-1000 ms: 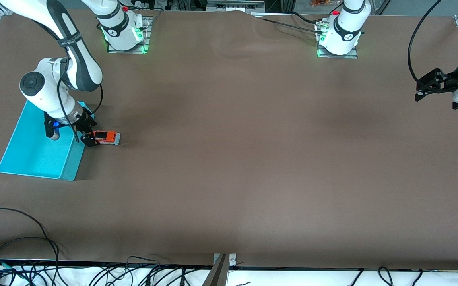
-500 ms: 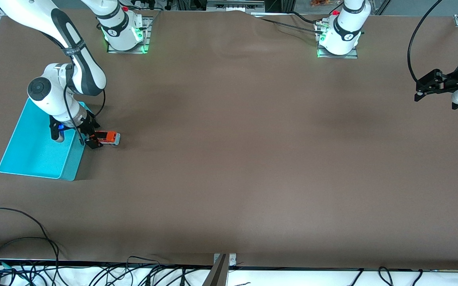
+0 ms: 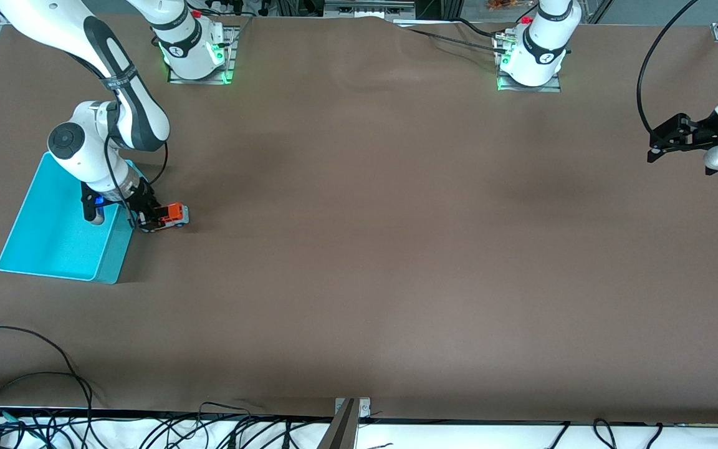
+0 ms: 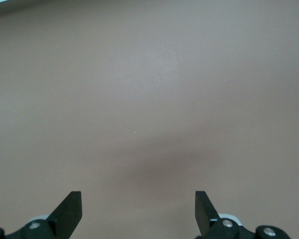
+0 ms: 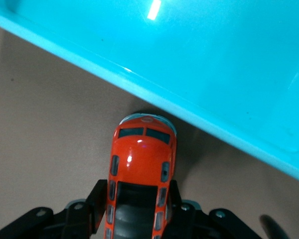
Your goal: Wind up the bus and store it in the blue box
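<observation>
In the front view, we see the right gripper (image 3: 149,218) low over the table (image 3: 359,249) at the right arm's end, its fingers closed on the sides of the bus (image 3: 170,216). The bus sits just beside the blue box (image 3: 47,249), on the side toward the left arm's end.

The right wrist view shows what the front view cannot: the bus (image 5: 139,179) is glossy orange-red with dark windows and a dark roof panel, one end almost at the blue box (image 5: 199,64) wall, and the black fingers (image 5: 97,204) press both flanks.

The left gripper (image 3: 667,140) waits in the air over the table's left-arm end. The left wrist view shows its fingers (image 4: 70,211) spread wide apart, holding nothing, over bare brown cloth.
</observation>
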